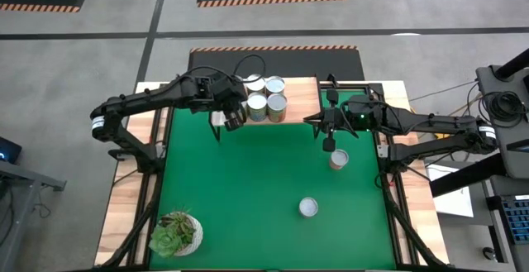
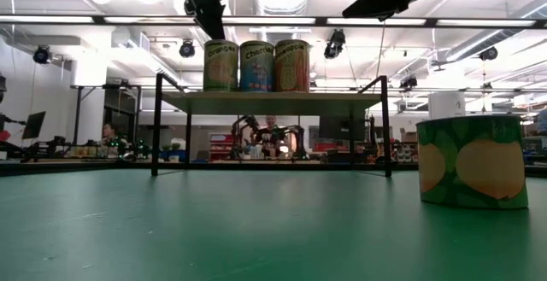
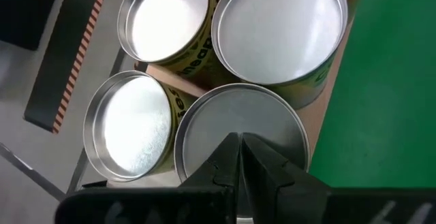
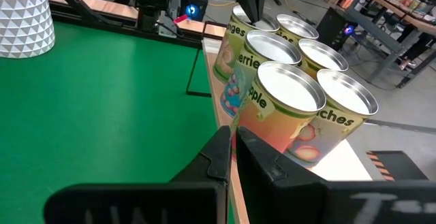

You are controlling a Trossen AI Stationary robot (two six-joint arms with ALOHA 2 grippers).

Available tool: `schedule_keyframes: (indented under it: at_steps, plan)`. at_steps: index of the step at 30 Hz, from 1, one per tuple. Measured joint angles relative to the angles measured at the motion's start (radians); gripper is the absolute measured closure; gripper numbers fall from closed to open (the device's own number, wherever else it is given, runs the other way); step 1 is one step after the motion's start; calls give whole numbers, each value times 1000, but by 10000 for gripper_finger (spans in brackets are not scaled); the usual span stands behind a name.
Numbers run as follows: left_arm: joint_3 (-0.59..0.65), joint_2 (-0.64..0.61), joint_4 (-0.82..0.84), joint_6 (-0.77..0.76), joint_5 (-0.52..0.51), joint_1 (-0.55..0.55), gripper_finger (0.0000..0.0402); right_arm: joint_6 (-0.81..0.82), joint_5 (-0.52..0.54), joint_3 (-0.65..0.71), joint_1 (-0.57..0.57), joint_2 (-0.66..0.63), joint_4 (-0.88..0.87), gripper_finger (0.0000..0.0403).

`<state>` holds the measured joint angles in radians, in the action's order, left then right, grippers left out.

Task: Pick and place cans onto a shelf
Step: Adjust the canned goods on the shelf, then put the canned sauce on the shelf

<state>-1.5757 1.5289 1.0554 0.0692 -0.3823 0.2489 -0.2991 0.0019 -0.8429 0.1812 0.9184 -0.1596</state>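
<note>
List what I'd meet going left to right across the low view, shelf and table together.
Left shelf leg → first can → second can → third can, all three on the shelf → right shelf leg → near can on the table.

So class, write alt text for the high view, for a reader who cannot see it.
Six cans stand on the shelf at the green table's far edge; the left pincer is beside them, the right pincer near two cans on the table.
</note>
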Motion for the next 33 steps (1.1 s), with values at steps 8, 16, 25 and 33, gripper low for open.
schedule_keyframes:
  at_steps: [8, 16, 25, 33]
  plan:
    - [0, -5, 0, 0, 0, 0, 402, 0, 0, 0, 0, 0, 0, 390]
    - [0, -29, -1, 0, -1, -9, 402, 3, 0, 0, 0, 18, -2, 390]
    - [64, -96, -175, -62, -5, -121, 402, -24, 1, -11, 0, 89, 16, 390]
    - [359, -226, -559, -60, -102, -373, 402, 57, 1, -27, 0, 99, 16, 390]
